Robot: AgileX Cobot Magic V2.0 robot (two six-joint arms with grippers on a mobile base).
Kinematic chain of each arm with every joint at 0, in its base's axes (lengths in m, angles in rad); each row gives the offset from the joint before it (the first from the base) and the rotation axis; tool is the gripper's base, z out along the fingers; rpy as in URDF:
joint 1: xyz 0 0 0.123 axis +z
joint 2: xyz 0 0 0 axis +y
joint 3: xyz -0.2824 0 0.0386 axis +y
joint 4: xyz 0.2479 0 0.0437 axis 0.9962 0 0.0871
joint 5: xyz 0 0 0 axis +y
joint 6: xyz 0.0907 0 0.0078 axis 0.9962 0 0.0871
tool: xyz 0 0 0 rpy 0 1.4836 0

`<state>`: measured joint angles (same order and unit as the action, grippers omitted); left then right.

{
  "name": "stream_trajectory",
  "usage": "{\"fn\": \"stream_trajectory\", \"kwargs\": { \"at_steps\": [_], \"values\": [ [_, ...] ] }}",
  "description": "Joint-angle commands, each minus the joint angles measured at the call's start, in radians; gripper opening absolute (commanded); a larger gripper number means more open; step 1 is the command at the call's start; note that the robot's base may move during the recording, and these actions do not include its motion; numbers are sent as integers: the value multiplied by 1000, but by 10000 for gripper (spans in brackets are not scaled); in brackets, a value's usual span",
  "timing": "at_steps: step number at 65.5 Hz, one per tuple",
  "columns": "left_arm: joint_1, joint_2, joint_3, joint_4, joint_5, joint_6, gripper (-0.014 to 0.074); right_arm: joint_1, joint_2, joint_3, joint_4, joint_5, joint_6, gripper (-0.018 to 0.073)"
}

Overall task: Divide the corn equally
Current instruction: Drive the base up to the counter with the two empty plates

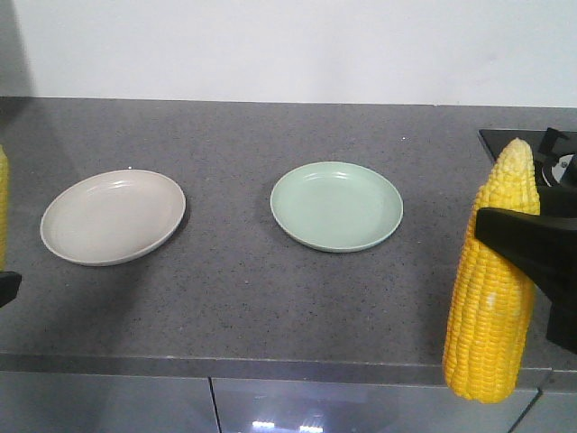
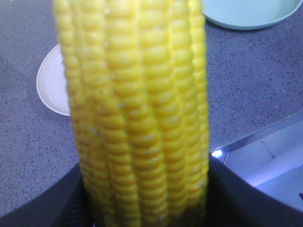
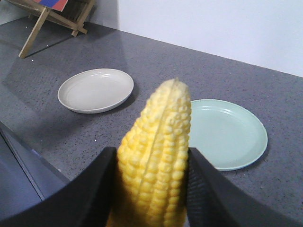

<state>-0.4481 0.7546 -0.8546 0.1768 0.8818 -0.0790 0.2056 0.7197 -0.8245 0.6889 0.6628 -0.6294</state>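
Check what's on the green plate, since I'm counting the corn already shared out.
Nothing: the green plate shows bare all over in the front view. In the right wrist view, the cob in the right hand hides only its left rim.

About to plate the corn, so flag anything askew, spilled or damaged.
Nothing stands out. The beige plate and green plate sit flat and bare on the counter. The left gripper holds the left cob, the right gripper the right cob, neither visibly damaged.
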Motion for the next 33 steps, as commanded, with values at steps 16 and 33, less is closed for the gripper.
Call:
{"fn": "stream_trajectory", "kwargs": {
  "at_steps": [16, 33],
  "values": [
    [1, -4, -23, 5, -64, 0, 303, -3, -1, -27, 31, -57, -7, 194],
    [1, -4, -23, 5, -64, 0, 303, -3, -1, -27, 31, -57, -7, 194]
  ]
}}
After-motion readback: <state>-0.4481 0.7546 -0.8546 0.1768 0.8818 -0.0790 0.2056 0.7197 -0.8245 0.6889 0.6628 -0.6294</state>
